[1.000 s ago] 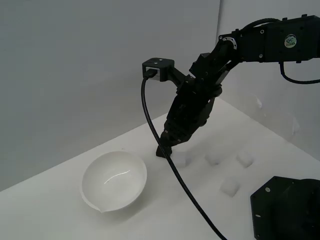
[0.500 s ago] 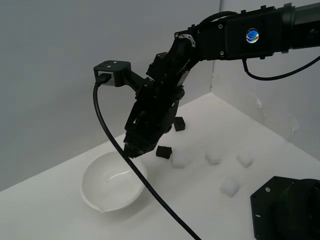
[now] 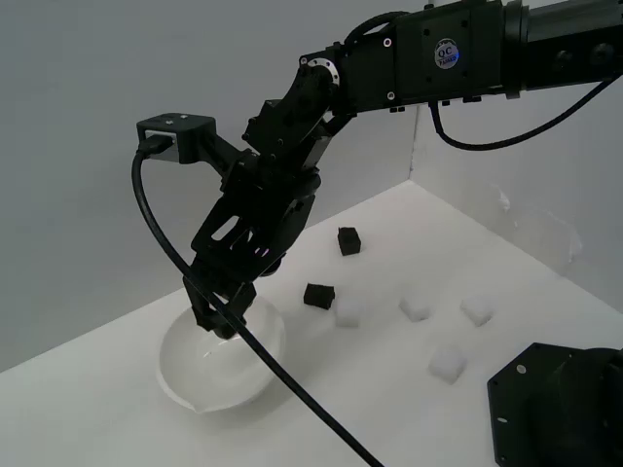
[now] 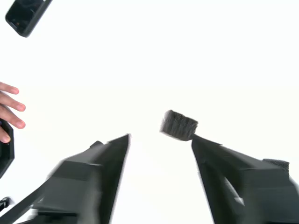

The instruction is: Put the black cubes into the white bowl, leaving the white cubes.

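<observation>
With the gripper over the bowl, jaws spread and a black cube at one fingertip, release fully over the bowl's centre before fetching the two cubes on the table.

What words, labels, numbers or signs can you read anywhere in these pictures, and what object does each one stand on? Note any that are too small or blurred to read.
"QC": top line of a small round sticker on the robot arm, exterior view.
Second line of that sticker: too small to read.
Wrist view: no text shows on the pincer or elsewhere.
</observation>
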`<state>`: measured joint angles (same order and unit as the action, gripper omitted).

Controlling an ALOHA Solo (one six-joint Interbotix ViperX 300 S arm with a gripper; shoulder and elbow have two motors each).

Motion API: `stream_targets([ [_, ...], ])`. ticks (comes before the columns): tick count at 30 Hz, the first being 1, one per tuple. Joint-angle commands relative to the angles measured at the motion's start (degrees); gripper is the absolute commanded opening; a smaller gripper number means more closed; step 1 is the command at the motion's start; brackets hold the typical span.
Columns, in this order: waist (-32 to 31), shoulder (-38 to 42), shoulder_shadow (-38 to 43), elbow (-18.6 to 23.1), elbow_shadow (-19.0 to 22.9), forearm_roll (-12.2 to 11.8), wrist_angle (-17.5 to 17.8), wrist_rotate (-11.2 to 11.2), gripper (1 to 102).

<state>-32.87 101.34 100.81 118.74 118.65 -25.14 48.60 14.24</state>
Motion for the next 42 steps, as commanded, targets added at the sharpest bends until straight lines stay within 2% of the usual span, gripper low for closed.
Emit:
stream_targets([
  [1, -0.7, 0.53, 0.97, -1.67, -1.85, -1.23, -0.35, 0.7, 78],
  [7, -0.44, 0.44, 0.97, -1.49, -1.58, -0.97, -0.18, 0.79, 78],
  [10, 2.11, 0.88, 1.49, -1.05, -1.14, 0.53, 0.35, 1.23, 78],
  [16, 12.04, 2.2, 2.81, 1.05, 0.97, 3.52, 0.79, 4.83, 78],
  [22, 22.59, 2.55, 3.16, 3.6, 3.52, 3.96, 0.26, 9.4, 78],
  [25, 26.19, 2.64, 3.25, 4.48, 4.39, 3.87, -1.41, 10.99, 83],
  [27, 27.95, 2.46, 3.08, 4.83, 4.83, 3.96, -2.81, 11.6, 100],
  [34, 31.82, -1.32, -0.88, 5.1, 5.01, 3.96, -5.54, 12.13, 100],
  [42, 32.26, -4.57, -4.13, 7.73, 7.65, 3.87, -14.15, 12.74, 100],
])
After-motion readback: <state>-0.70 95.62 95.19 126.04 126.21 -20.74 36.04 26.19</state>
